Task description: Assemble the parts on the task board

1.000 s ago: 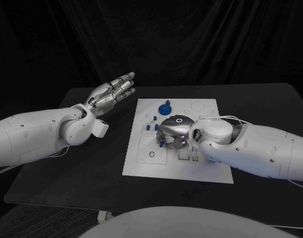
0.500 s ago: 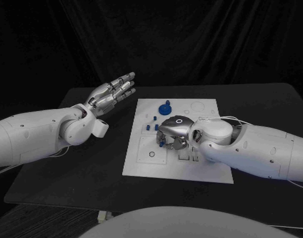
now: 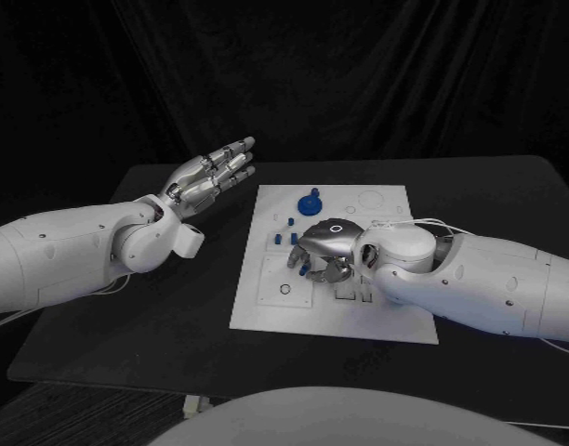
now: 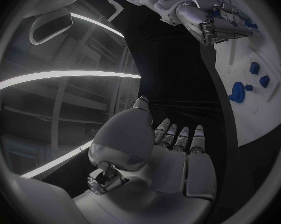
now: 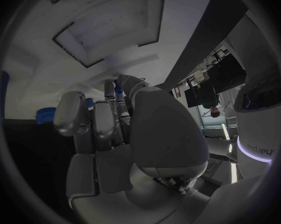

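The white task board lies in the middle of the black table. A round blue part stands near its far edge, with small blue parts just in front of it. My right hand hovers low over the board's middle with its fingers curled down. In the right wrist view its fingertips pinch a small blue part. My left hand is raised beside the board's far left corner, flat and holding nothing. The left wrist view shows the round blue part and my right hand on the board.
Outlined recesses mark the board's far right corner and a ring marks its near left. Bare black table surrounds the board. A thin white cable runs along my right wrist.
My right hand's fingers have opened slightly over the board. The left arm has not moved.
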Controlling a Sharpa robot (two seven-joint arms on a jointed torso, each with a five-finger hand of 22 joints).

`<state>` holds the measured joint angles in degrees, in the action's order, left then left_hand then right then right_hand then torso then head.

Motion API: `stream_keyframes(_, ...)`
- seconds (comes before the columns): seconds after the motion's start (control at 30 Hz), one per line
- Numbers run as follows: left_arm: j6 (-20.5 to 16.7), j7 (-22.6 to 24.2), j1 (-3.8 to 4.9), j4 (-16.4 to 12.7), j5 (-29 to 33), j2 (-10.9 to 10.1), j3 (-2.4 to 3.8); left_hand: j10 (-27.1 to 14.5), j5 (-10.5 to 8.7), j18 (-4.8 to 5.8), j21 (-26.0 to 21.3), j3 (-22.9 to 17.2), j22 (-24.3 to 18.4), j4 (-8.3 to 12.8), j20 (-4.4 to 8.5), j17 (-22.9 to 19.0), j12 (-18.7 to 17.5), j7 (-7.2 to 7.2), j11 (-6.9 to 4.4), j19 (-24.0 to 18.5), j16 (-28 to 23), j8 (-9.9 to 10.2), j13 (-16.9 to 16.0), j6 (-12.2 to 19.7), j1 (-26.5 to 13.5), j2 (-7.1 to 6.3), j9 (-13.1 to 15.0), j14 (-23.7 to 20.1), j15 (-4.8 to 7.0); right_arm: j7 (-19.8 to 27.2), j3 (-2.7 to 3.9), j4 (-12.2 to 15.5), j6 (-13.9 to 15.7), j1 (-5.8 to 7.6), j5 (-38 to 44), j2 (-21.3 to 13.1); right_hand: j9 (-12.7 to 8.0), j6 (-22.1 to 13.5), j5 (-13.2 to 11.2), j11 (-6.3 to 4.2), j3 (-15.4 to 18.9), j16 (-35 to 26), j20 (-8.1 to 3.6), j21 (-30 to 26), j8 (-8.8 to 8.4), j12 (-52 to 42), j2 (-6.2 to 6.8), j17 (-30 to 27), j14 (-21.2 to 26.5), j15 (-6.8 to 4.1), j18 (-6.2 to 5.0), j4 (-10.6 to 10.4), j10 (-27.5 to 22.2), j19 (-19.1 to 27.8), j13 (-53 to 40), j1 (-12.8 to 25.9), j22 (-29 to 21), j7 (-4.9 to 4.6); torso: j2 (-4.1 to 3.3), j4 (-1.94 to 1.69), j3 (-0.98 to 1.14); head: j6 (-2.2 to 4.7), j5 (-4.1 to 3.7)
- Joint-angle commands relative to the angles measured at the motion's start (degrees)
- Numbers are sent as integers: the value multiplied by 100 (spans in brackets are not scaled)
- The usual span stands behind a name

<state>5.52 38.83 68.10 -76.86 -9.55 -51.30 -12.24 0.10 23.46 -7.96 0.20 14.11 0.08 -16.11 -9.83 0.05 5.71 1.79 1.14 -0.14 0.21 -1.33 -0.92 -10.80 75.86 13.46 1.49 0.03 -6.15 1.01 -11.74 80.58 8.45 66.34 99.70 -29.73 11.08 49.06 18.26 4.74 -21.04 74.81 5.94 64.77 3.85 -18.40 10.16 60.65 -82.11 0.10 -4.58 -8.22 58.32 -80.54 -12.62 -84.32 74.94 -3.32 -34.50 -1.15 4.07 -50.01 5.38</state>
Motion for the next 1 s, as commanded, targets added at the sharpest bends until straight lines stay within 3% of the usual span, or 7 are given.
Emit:
stream_keyframes(0.03, 73, 304, -10, -1, 51, 12, 6, -7, 33, 40, -20, -31, -8, -4, -39, -5, -10, 16, -42, 14, -21, -32, 0, -19, 67, -6, 6, -3, -53, -99, -1, 3, -36, -23, 49, -4, -54, -173, -84, -4, -20, -10, 8, -36, -28, -34, -2, -12, 41, 2, -65, 5, -62, 47, -15, 60, 810, 68, -1, -1, 1, 1, -2)
stream_keyframes(0.17, 77, 294, -12, 6, 51, 13, 6, -6, 69, 38, -20, -39, -8, 2, -42, -5, -10, 21, -38, 14, -21, -34, 0, -32, 94, -8, 8, -3, -54, -62, -1, 10, 70, -25, 49, -21, -95, -281, -125, -2, -14, -5, 12, -43, -24, -50, -9, -18, 46, 4, -66, 11, -94, 50, -21, 77, 809, 111, -1, -2, 2, 1, -6)
stream_keyframes(0.33, 82, 282, -14, 12, 51, 14, 6, -6, 84, 37, -20, -42, -8, 5, -43, -5, 0, 23, -37, 14, -21, -36, -2, -41, 103, -8, 9, -3, -54, -30, -1, 18, 165, -25, 49, -44, -103, -281, -110, -7, -24, -1, 11, -35, -5, -68, -23, -20, 47, 1, -65, 22, -88, 47, -27, 65, 811, 76, 0, 0, 1, 1, 0)
stream_keyframes(0.47, 86, 275, -17, 16, 51, 20, 6, -5, 104, 36, -20, -48, -8, 10, -44, -5, 5, 27, -28, 14, -21, -39, -3, -58, 120, -8, 11, -3, -54, -9, -1, 19, 169, -26, 49, -44, -132, -195, 261, -7, -167, -11, 5, -57, 67, -130, -76, -70, 74, -6, -70, 163, -96, 61, -44, -54, 808, 31, 1, -1, 1, 1, -8)
stream_keyframes(0.6, 88, 266, -19, 23, 51, 29, 6, -4, 113, 35, -20, -52, -8, 13, -45, -5, 5, 29, -26, 14, -21, -39, -3, -60, 129, -7, 11, -3, -55, 16, -1, 16, 200, -26, 49, -32, -133, -108, 323, -24, -248, -52, -1, -127, 115, -188, -149, -155, 110, -13, -86, 211, -42, 95, -64, -70, 789, 3, 3, 3, 2, 1, 0)
stream_keyframes(1.0, 94, 224, -24, 33, 51, 33, 6, -4, 137, 35, -20, -63, -8, 20, -46, -5, 4, 29, -18, 14, -21, -38, -3, -52, 150, -1, 10, -3, -58, 58, -1, 16, 254, -33, 49, 3, -198, -7, 222, -233, -277, -138, -140, -233, 148, -761, -238, -309, 140, -179, -109, 400, 144, 138, -406, 20, 758, -90, 0, -1, -1, 1, 13)
